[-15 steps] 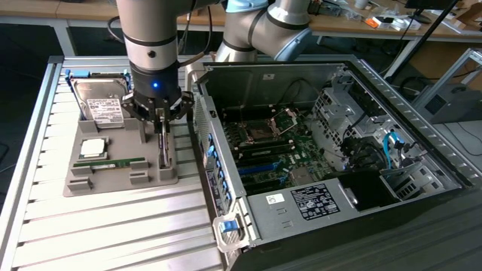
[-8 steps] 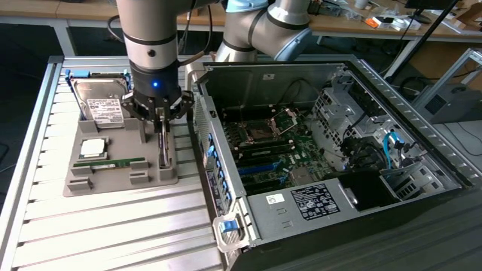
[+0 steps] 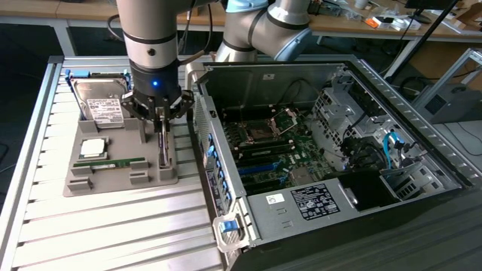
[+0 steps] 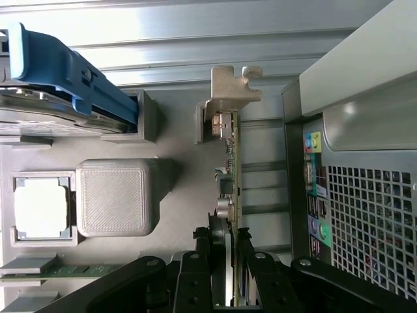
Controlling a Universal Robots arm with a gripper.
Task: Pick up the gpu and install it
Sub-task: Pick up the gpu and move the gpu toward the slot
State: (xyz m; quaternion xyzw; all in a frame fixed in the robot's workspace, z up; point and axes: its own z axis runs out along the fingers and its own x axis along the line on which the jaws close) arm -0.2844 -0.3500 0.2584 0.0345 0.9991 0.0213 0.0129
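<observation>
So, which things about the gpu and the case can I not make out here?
gpu faces: wrist view is edge-on; exterior view, end effector covers its top.
gpu end opposite the bracket, wrist view: behind the end effector.
Case expansion slots, exterior view: too small to tell apart.

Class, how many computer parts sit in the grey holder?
4: hard drive at the far end, processor mid-holder, memory stick nearest the camera, gpu on edge beside the case.
</observation>
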